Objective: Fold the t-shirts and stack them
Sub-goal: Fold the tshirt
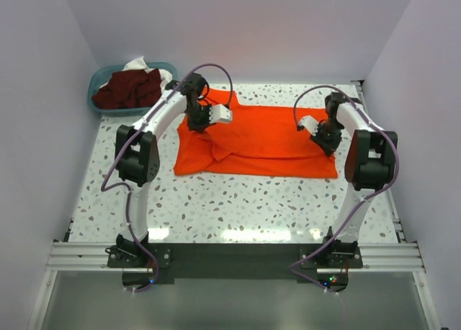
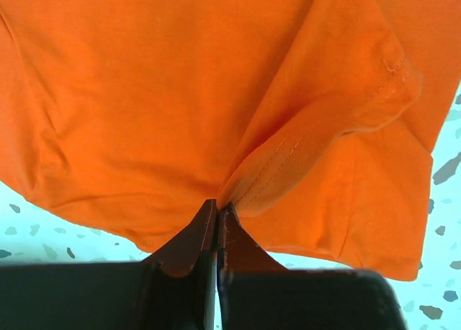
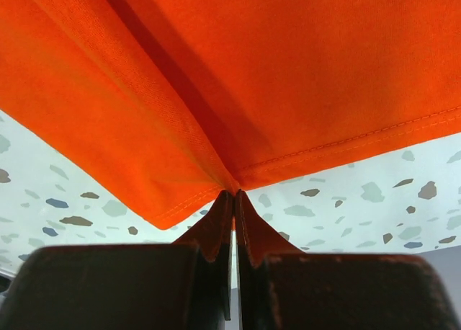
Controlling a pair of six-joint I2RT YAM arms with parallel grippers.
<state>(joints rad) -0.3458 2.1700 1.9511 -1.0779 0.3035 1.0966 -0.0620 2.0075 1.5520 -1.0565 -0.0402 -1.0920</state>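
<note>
Orange shirt (image 1: 274, 139), flat on table (image 1: 238, 200) right of basket (image 1: 91, 98), long axis left-right; left gripper (image 2: 217, 204) pinched shut on cloth at basket end, right gripper (image 3: 234, 193) likewise on end away from basket.

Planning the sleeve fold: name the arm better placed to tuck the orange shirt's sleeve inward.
Left, probably. The left hand is shut on a stitched fold of the bright orange-red cloth t-shirt at the sleeve end; the right hand pinches the opposite hem edge.
</note>
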